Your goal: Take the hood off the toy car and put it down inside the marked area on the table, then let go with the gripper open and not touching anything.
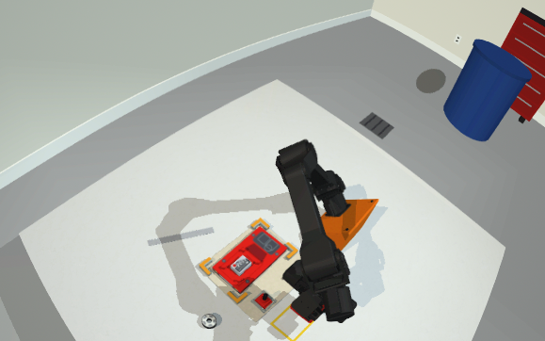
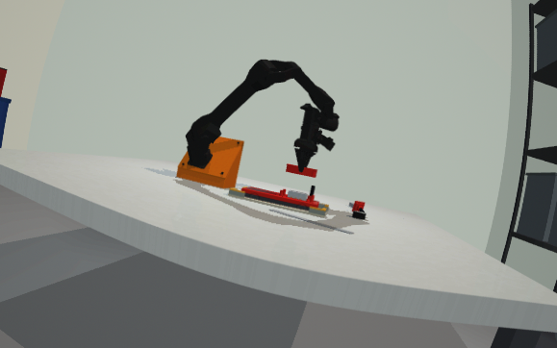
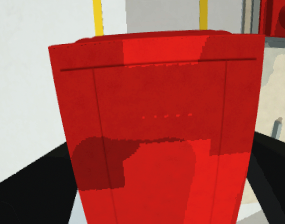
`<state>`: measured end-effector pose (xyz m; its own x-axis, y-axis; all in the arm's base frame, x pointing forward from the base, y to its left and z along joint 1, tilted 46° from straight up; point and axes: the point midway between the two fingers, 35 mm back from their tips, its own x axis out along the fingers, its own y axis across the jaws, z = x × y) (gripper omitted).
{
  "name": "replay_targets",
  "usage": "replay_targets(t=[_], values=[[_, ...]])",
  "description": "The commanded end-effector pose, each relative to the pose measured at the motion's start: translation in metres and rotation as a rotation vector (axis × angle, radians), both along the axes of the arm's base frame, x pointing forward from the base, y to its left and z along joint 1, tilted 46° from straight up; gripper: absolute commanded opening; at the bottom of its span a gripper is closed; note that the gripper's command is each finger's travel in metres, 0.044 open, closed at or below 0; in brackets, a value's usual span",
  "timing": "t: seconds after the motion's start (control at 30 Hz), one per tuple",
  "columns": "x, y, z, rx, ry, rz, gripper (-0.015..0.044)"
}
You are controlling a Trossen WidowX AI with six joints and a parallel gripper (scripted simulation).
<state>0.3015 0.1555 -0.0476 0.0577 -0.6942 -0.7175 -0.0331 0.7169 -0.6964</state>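
Gripper [image 2: 304,163]: closed on the hood, jaws pointing down, held well above the table.
Hood [image 2: 301,169]: flat red panel, level, clamped at its middle; clear of the table [image 2: 210,250] and of the toy car. In the wrist view the hood [image 3: 155,136] fills most of the picture.
Marked area [image 1: 284,326]: yellow oblong outline near the table's front edge; the gripper end of the arm hangs over its far corner. Wrist view shows the outline [image 3: 97,3] just past the hood's far edge.
Toy car [image 1: 248,260]: red body on its fixture plate with orange corners, hood bay uncovered, grey engine block visible.
Arm base [image 1: 351,221]: orange wedge mount, beside the fixture.
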Motion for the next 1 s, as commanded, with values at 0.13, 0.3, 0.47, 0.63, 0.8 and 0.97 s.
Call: replay_targets(t=[0.13,0.3,0.47,0.63,0.8,0.97], values=[[-0.001,-0.007,-0.006,-0.009,0.006,0.005,0.0],[0.0,-0.01,-0.009,-0.009,0.006,0.005,0.0],[0.0,-0.012,-0.011,-0.009,0.006,0.005,0.0],[0.0,-0.015,-0.014,-0.009,0.006,0.005,0.0],[0.001,-0.018,-0.017,-0.009,0.006,0.005,0.0],[0.001,-0.021,-0.02,-0.01,0.006,0.005,0.0]])
